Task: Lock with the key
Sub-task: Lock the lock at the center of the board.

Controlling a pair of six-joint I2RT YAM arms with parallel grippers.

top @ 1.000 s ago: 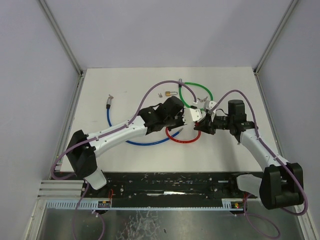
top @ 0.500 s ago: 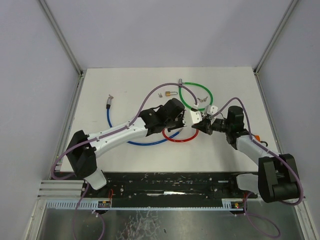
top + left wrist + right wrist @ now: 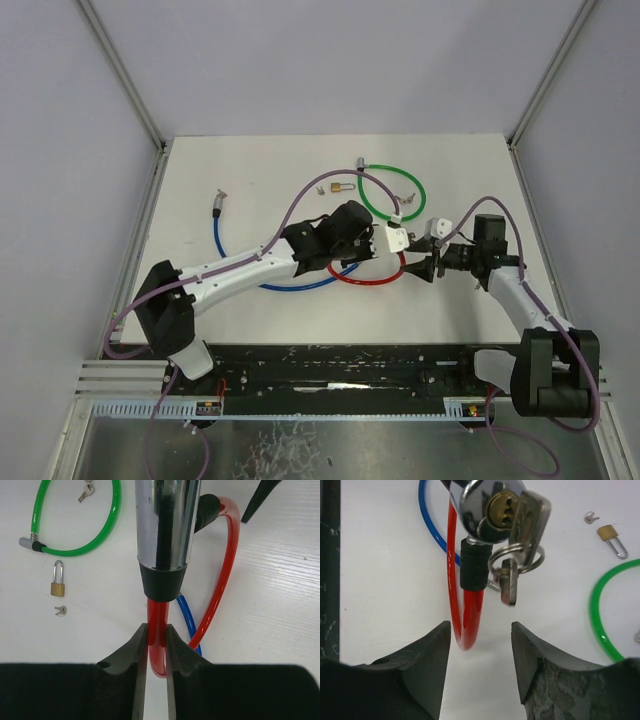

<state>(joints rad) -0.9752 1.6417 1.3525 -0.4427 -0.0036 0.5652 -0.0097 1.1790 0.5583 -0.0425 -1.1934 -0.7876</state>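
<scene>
Your left gripper (image 3: 156, 632) clamped on the red plastic-coated cable lock (image 3: 226, 565), below its chrome cylinder (image 3: 167, 520), your right gripper (image 3: 481, 635) parted, empty, facing the silver key (image 3: 529, 512)

White table (image 3: 250, 170), green cable (image 3: 116, 505), blue cable (image 3: 290, 287), padlock (image 3: 57, 587), seemingly keys (image 3: 60, 611)

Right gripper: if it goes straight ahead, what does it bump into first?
Probably the keys dangling from the chrome lock head, straight ahead of the open right gripper. The red cable beside them might be nearer; depth is unclear.
</scene>
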